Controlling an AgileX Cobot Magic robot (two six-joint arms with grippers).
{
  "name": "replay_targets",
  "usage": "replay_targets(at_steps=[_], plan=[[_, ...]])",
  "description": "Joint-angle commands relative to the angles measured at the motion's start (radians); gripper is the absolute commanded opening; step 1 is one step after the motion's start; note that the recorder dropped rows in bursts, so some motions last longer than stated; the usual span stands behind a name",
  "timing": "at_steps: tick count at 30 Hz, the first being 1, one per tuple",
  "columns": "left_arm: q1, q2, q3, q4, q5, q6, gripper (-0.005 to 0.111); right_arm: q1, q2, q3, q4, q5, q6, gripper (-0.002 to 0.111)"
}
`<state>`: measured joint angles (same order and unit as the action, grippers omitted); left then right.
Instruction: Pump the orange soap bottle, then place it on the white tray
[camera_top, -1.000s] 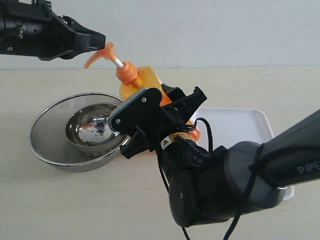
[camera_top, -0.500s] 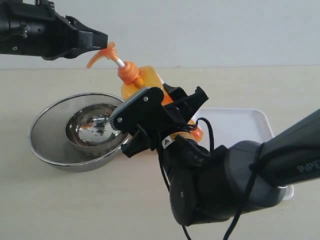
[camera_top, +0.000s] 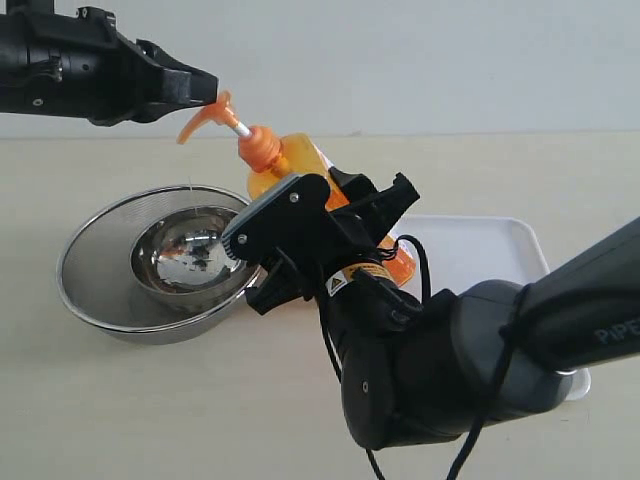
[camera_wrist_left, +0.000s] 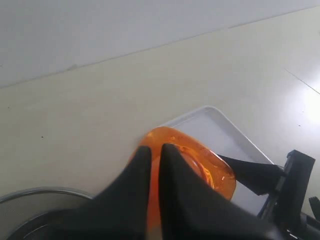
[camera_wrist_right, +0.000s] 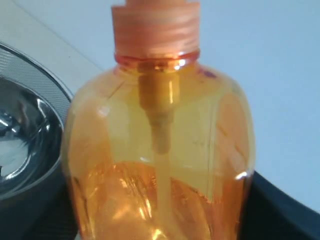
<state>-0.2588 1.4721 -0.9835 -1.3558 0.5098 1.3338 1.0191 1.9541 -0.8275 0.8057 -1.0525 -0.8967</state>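
The orange soap bottle (camera_top: 288, 160) is tilted, its pump head (camera_top: 205, 112) leaning out over the steel bowl. My right gripper (camera_top: 345, 215) is shut on the bottle's lower body, which hides the label. In the right wrist view the bottle (camera_wrist_right: 160, 150) fills the frame between dark fingers (camera_wrist_right: 285, 210). My left gripper (camera_top: 208, 90) is shut, its tip resting on top of the pump head; the white stem still shows. In the left wrist view its fingers (camera_wrist_left: 170, 160) sit over the bottle (camera_wrist_left: 212, 172). The white tray (camera_top: 480, 250) lies behind the right arm on the right.
A round steel bowl (camera_top: 100, 250) with a mesh rim sits on the beige table at the left, under the pump spout; it also shows in the right wrist view (camera_wrist_right: 25, 145). The bulky right arm (camera_top: 450, 370) covers the front middle and part of the tray.
The bottle, its pump head and the left gripper's tip have drifted slightly to the right and down. Both grips are unchanged.
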Motion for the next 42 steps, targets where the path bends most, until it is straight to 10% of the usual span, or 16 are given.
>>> replay_targets(at_steps=[1,42], plan=[[-0.022,0.040,0.022,0.064,0.044,0.006,0.005,0.011,-0.002,-0.012,-0.068,0.042,0.046,0.011],[-0.022,0.090,0.024,0.060,0.063,0.018,0.005,0.027,-0.002,-0.012,-0.106,0.042,0.058,0.011]])
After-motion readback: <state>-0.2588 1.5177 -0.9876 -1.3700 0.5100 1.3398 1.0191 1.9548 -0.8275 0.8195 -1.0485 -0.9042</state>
